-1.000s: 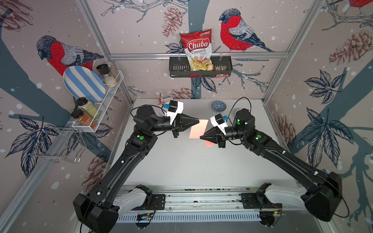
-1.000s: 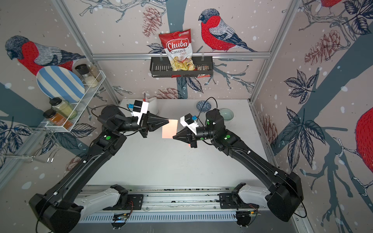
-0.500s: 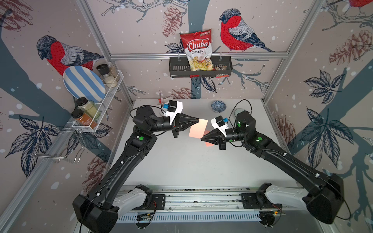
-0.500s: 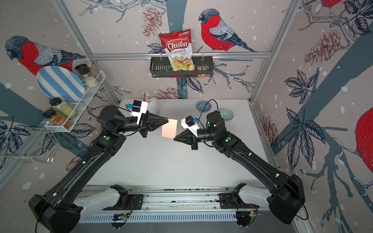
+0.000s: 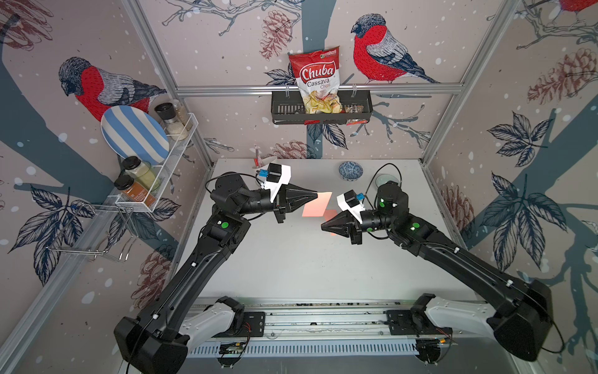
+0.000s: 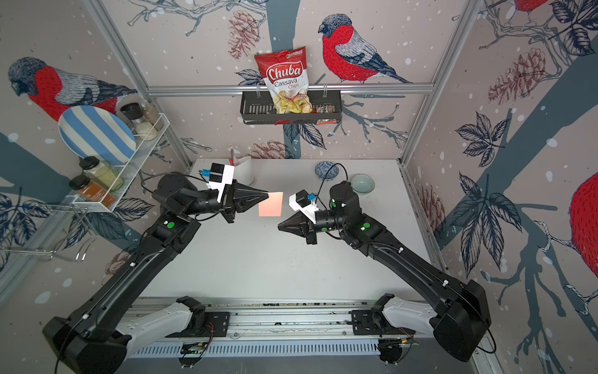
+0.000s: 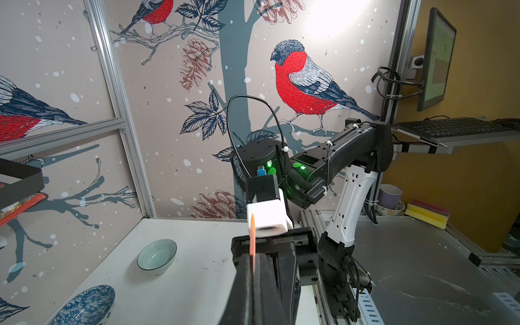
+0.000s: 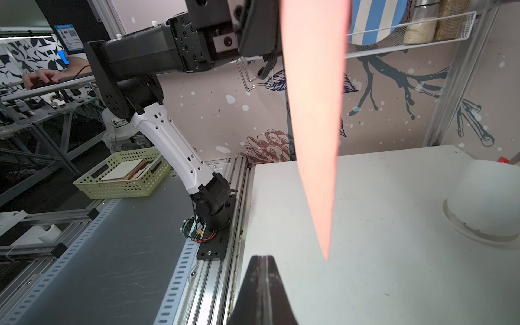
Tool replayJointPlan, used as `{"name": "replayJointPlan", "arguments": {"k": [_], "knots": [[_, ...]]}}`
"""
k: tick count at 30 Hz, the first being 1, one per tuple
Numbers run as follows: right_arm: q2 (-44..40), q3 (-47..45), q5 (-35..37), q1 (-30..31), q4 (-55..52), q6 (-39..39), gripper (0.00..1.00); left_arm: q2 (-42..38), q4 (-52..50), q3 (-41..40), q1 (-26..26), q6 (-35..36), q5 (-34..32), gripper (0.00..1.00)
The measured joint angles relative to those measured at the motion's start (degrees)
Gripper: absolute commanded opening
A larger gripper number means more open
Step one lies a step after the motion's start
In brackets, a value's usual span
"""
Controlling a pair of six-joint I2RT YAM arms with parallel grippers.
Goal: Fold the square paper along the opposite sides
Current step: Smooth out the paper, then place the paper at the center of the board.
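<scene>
**Paper up in L gripper; R gripper shut + empty beside it**

L gripper [image 5: 314, 194] is pinching the pink paper [image 5: 315, 206] near its 10 o'clock corner, jaws tight on the sheet. Left wrist view shows the paper [image 7: 252, 239] edge-on, running straight out from btw the jaws. The sheet hangs upright and looks clear of the tabletop [image 5: 291, 265], approx 12 o'clock of tabletop centre.

My read: it's held in the air so both faces + the free edge are reachable. Flat on the tabletop, a thin sheet gives the jaws nothing to get under.

R gripper [image 5: 323, 225] is pressed together, nothing in it. Its tip sits at the paper's 5 o'clock in both top views. Right wrist view shows a gap btw the paper's bottom corner [image 8: 323, 239] and the shut tip [image 8: 261, 259]. Prob staged to take the side opposite the L pinch, but it would need to open first.

Fold status: can't tell if there's a crease yet. Looks like a single sheet, so I'd judge the fold not made.

Risk: a corner-only pinch means the sheet can swing or twist on contact. Blue bowl [image 5: 350, 169] and green bowl [image 6: 362, 184] are at the paper's 1-2 o'clock, well apart, no clash.
</scene>
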Motion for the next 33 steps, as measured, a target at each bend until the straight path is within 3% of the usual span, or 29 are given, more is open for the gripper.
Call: {"name": "replayJointPlan", "arguments": {"k": [1,2,3,4,9,13,15,19,25,33], "knots": [[-0.2,-0.2,0.3,0.0,0.0,0.0,0.02,-0.1,0.0,-0.1,0.0,0.0,0.0,0.0],[-0.4,-0.5,0.4,0.0,0.0,0.0,0.1,-0.1,0.0,-0.2,0.0,0.0,-0.1,0.0],[-0.5,-0.8,0.9,0.0,-0.1,0.0,0.29,-0.1,0.1,-0.3,0.0,0.0,-0.2,0.0],[-0.7,-1.1,1.4,0.0,-0.1,0.0,0.38,-0.1,0.1,-0.5,0.0,0.0,-0.5,0.0],[-4.0,-2.8,5.7,0.0,-0.7,0.1,0.62,-0.2,1.1,-2.2,0.0,-1.1,-3.0,0.0],[-9.5,-5.2,12.2,-0.3,-0.8,0.7,0.9,-1.8,4.3,-7.0,0.0,-3.2,-10.7,0.0],[-12.7,-6.4,16.6,-0.4,-0.3,2.1,0.99,-3.0,6.2,-10.6,0.0,-5.4,-16.0,0.0],[-18.5,-8.3,27.6,-0.9,1.0,5.0,1.0,-3.4,8.2,-15.4,0.0,-9.9,-25.4,0.0],[-22.8,-10.0,42.3,-5.1,3.5,9.4,1.0,1.3,12.0,-20.3,0.0,-16.8,-32.9,0.0],[-19.2,-11.0,48.7,-14.4,4.8,15.2,1.0,16.4,22.4,-27.0,0.0,-26.9,-35.3,0.0]]}}
